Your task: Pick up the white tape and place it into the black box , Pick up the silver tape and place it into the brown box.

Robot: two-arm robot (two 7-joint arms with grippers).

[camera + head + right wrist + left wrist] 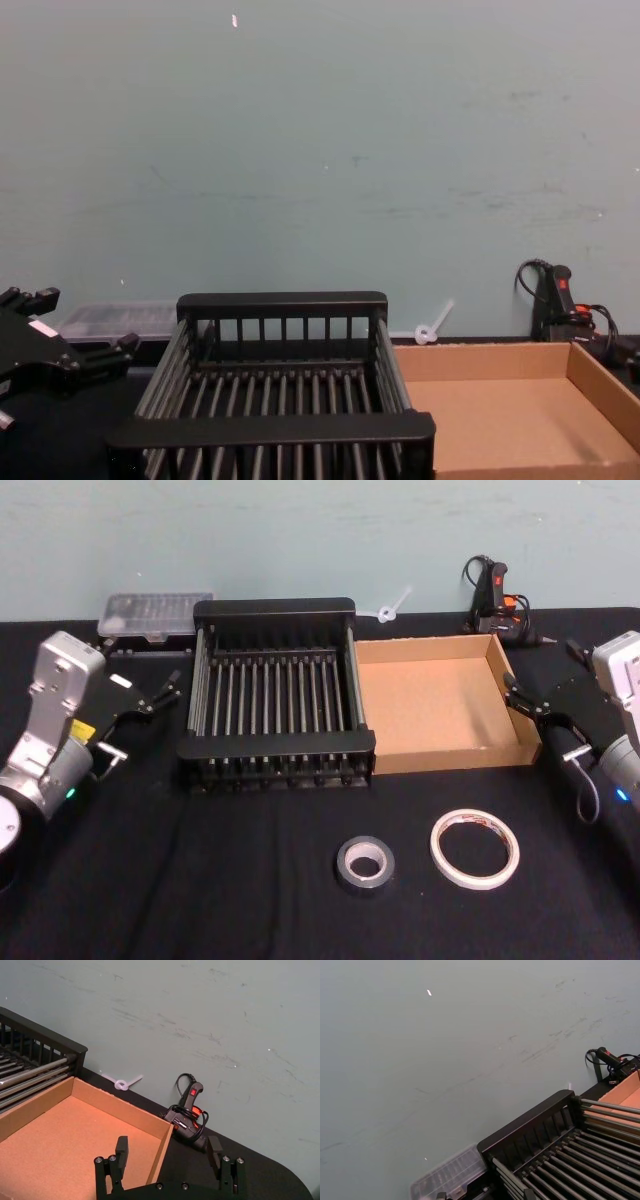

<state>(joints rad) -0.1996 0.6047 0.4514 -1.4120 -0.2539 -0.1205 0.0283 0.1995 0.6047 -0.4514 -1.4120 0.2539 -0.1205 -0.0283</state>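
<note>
On the black table (250, 900), the silver tape (364, 865) and white tape (475, 848) lie flat side by side, near the front. Behind them the black box (277, 695) and brown box (445, 705) stand touching. The left end effector (150, 695) and right end effector (525, 700) hover at the sides, both released.
</note>
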